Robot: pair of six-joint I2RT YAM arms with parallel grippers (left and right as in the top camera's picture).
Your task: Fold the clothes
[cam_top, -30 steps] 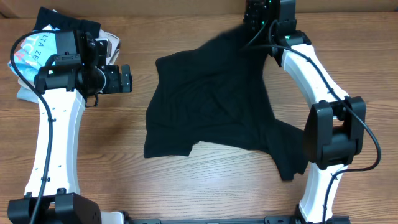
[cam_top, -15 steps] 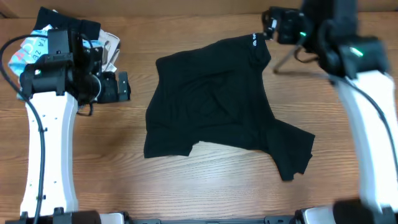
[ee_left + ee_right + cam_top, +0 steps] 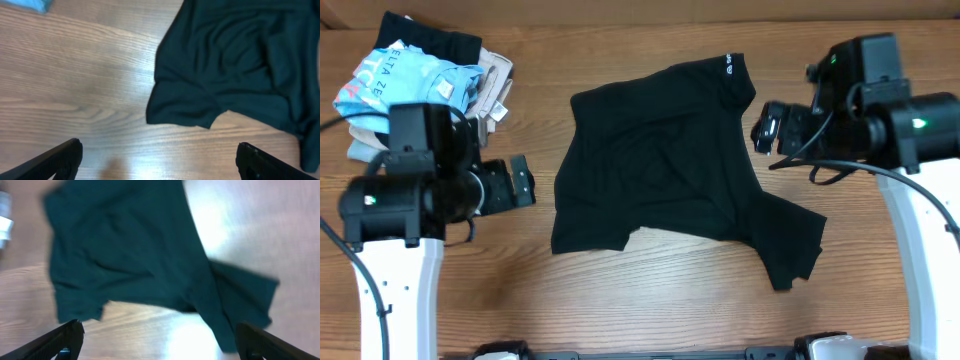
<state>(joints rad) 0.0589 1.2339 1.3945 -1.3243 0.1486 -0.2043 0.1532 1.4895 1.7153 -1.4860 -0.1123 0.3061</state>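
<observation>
Wooden table (image 3: pixel 650 310), rumpled black shirt (image 3: pixel 660 170) at centre.

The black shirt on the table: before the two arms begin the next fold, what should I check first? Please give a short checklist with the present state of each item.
1. Left gripper open and empty: ok, its fingers are wide apart with nothing between them.
2. Right gripper open and empty: ok, the same.
3. Black shirt flat and straight: not ok, it lies wrinkled and skewed on the table.
4. Shirt apart from the pile of other clothes: ok, bare wood lies between them.
5. Grippers near the shirt's edges: ok, the left one is by the left edge, the right one by the right edge.
6. Any part tucked under the shirt: cannot tell.
</observation>
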